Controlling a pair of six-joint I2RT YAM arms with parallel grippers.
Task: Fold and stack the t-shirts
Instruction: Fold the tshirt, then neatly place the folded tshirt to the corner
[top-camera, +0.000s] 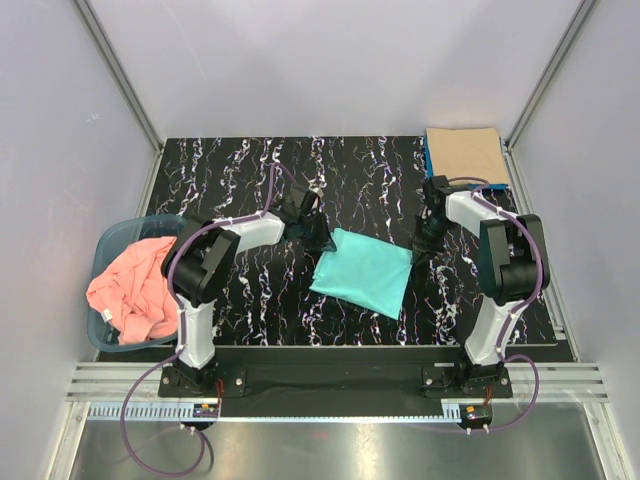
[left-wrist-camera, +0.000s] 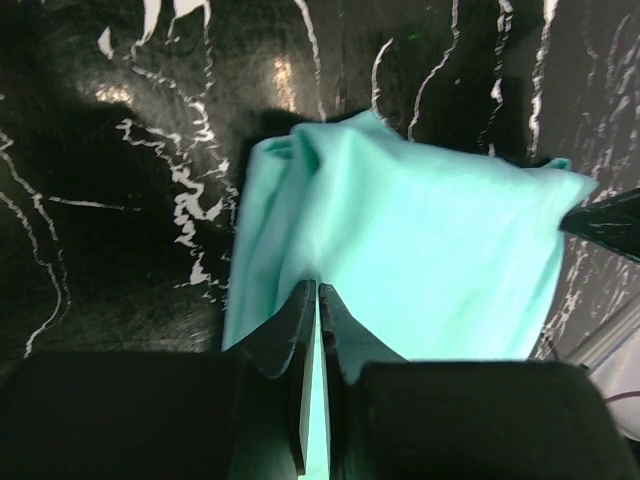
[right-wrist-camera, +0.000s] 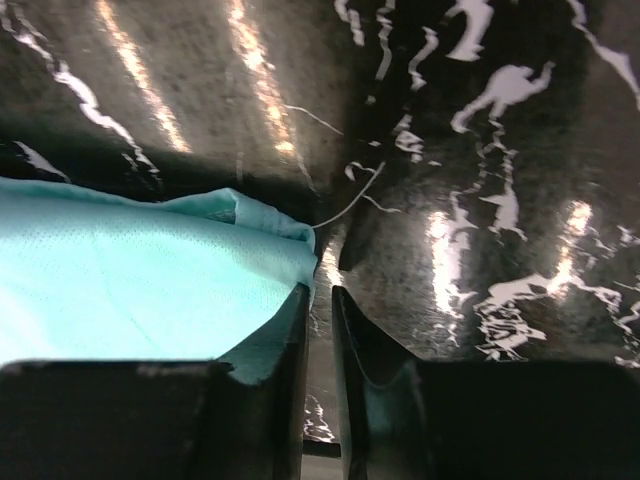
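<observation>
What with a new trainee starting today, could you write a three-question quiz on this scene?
1. True or false: the salmon pink t-shirt lies in the basket.
2. Fill in: the tan-beige t-shirt lies at the far ____ corner of the table.
3. Which t-shirt is the left gripper shut on? A salmon pink, B tan-beige, C turquoise-green.
Key: 1 true; 2 right; 3 C.

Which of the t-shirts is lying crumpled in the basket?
The salmon pink cloth t-shirt, bunched in the blue-grey plastic basket at the left. The turquoise-green t-shirt lies mid-table; the tan-beige t-shirt lies folded flat at the far right.
</observation>
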